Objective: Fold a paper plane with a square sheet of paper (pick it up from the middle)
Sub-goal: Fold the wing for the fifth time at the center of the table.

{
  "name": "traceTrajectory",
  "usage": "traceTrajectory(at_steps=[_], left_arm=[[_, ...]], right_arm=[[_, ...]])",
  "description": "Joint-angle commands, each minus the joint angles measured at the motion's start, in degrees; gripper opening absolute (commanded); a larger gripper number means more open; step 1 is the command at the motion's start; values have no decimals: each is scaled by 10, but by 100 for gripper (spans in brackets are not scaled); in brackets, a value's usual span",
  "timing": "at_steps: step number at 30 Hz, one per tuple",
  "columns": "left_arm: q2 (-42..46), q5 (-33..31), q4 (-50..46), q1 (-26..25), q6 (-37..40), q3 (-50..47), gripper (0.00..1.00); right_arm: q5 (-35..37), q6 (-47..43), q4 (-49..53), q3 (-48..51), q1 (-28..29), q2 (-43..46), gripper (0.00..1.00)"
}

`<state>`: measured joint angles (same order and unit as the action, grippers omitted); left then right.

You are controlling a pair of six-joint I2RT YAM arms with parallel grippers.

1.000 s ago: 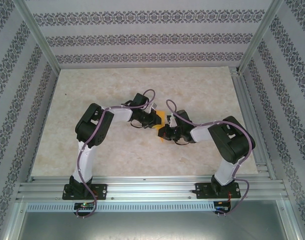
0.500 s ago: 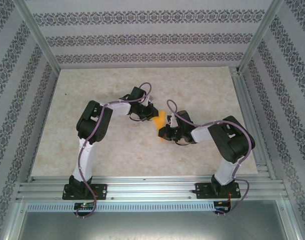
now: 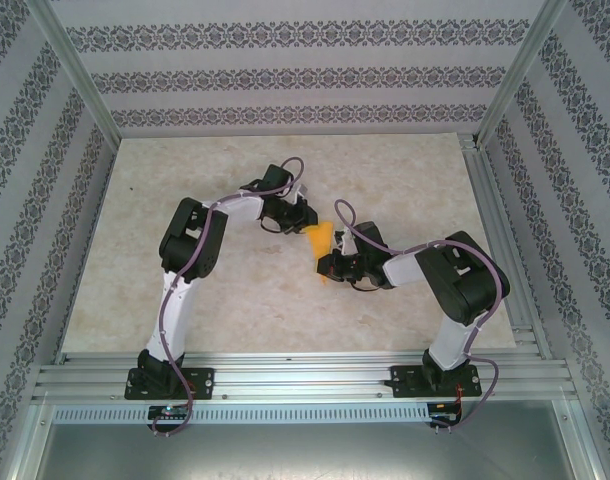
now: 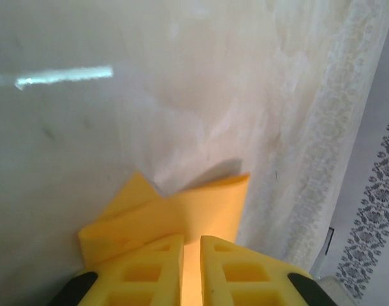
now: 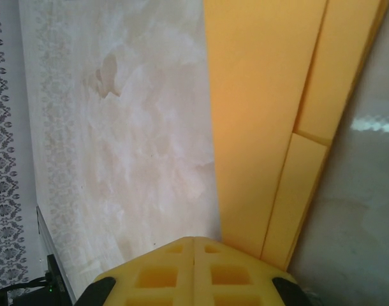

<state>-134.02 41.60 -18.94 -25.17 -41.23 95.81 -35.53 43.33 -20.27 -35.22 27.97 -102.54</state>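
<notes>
While the folded sheet of paper (image 3: 320, 241) lies near the middle of the table (image 3: 225, 300), the left gripper (image 3: 304, 223) meets it from about 10 o'clock and the right gripper (image 3: 328, 265) from about 5 o'clock. In the left wrist view the yellow fingers (image 4: 157, 268) are nearly closed, with the paper's layered edge just beyond their tips. In the right wrist view the fingers (image 5: 162, 271) are pressed fully together; the paper runs out past them toward 1 o'clock, and I cannot tell whether they hold it.
</notes>
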Motion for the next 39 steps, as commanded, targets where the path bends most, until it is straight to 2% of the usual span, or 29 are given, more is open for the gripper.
traceTrajectory(at_steps=[1, 6, 11, 15, 22, 27, 34, 39], left_arm=[[-16, -58, -21, 29, 35, 42, 18], [11, -26, -5, 28, 22, 35, 20], [94, -9, 41, 20, -5, -31, 22], [161, -23, 65, 3, -15, -99, 22], [218, -58, 124, -36, -53, -203, 22], [184, -33, 139, -58, -60, -210, 17], [121, -42, 142, -64, -90, -207, 13], [89, -70, 86, -64, -89, -188, 10]], right_arm=[[17, -10, 137, 44, 0, -41, 0], [20, -8, 138, 37, 0, -38, 0], [27, -7, 143, 26, -1, -34, 0], [37, -12, 159, 14, 2, -29, 0], [46, -18, 175, 2, 3, -28, 0], [49, -16, 177, 2, 6, -24, 0], [49, -20, 181, 2, 7, -14, 0], [42, -23, 177, 7, 7, -15, 0]])
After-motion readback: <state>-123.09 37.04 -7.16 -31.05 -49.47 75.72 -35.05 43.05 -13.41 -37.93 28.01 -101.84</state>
